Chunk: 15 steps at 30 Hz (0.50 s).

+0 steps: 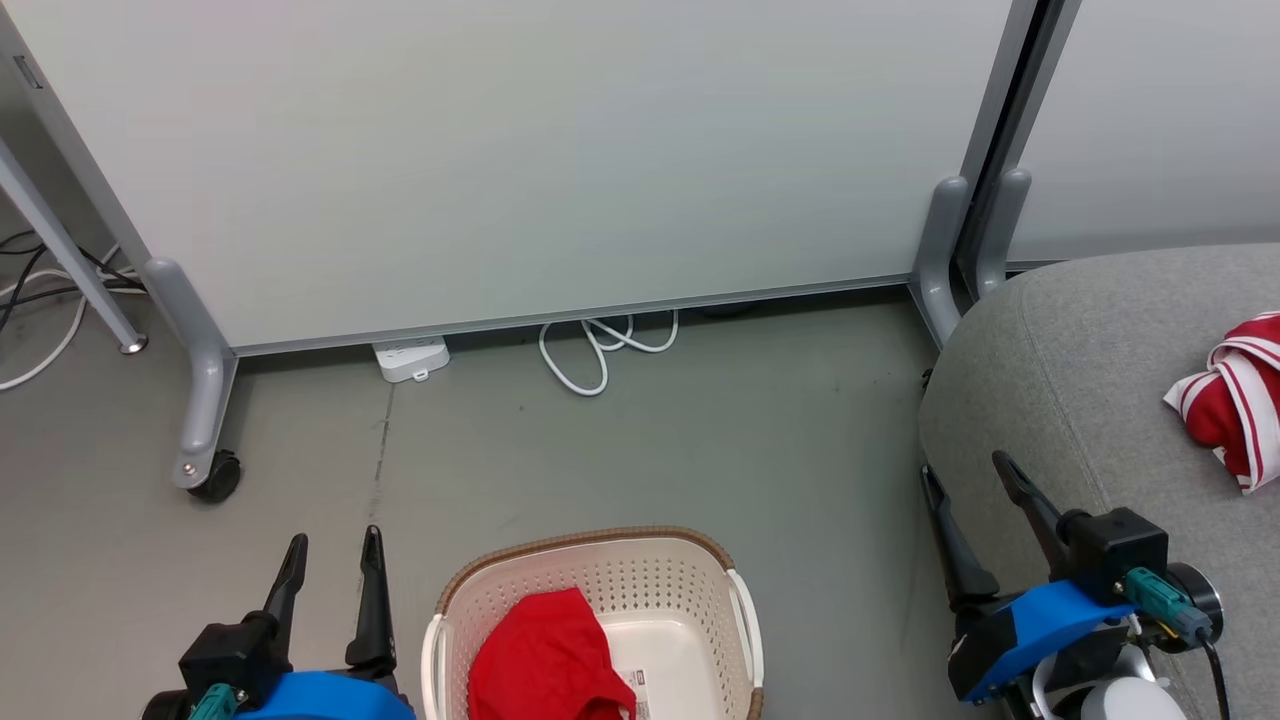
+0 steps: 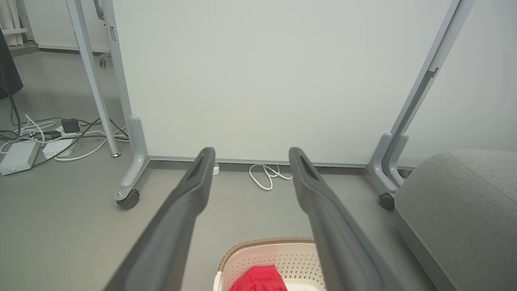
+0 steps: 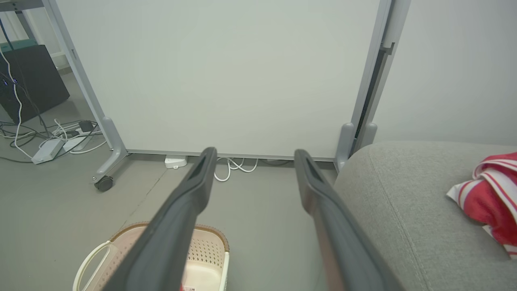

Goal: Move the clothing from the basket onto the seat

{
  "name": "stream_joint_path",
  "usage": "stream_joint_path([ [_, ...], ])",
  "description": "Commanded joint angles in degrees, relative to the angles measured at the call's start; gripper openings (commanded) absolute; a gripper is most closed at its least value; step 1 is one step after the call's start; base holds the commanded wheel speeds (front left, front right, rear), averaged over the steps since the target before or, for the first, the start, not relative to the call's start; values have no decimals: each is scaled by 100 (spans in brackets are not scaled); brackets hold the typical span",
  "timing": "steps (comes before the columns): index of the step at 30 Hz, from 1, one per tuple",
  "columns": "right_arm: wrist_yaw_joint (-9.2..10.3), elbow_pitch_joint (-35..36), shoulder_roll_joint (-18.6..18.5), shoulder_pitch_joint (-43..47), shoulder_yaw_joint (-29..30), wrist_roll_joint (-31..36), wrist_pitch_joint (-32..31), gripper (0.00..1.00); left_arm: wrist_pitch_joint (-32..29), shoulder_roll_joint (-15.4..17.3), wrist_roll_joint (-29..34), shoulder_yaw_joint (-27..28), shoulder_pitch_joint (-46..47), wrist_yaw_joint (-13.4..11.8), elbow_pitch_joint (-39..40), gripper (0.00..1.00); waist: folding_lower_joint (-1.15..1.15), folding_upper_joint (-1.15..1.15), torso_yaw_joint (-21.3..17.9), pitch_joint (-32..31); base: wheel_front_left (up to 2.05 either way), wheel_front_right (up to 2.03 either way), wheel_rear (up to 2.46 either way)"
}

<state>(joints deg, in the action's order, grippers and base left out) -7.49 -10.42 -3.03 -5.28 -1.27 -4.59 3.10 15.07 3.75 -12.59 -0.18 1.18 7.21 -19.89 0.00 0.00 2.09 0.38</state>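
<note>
Between the two grippers, nearest of all, one basket [image 1: 590, 538] sits on the floor. One red garment [image 1: 545, 650] lies crumpled inside it, just right of the left gripper [image 1: 335, 537]. That gripper hovers over bare floor, its two fingers spread wide, holding nothing. The right gripper [image 1: 964, 465] is equally wide open and empty, at the edge of the one grey seat [image 1: 1080, 380]. A second red garment [image 1: 1235, 400], white-striped, lies on the seat off to that gripper's right. Beyond both grippers are one white power strip [image 1: 410, 358], one looped white cable [image 1: 600, 350], then two pale partition panels [image 1: 550, 150].
</note>
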Motion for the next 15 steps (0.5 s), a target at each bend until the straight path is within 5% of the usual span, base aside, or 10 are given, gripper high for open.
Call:
stream_joint_path([
  [1,-1,25,16,72,7,3,-3,100,15,-1,-6,4,38,40,17,100,0,0,-4,5,0,0,0],
  [15,-1,174,17,-298,-141,-45,-8,100,15,137,-29,-504,348,40,-168,100,0,0,-197,603,0,0,0],
])
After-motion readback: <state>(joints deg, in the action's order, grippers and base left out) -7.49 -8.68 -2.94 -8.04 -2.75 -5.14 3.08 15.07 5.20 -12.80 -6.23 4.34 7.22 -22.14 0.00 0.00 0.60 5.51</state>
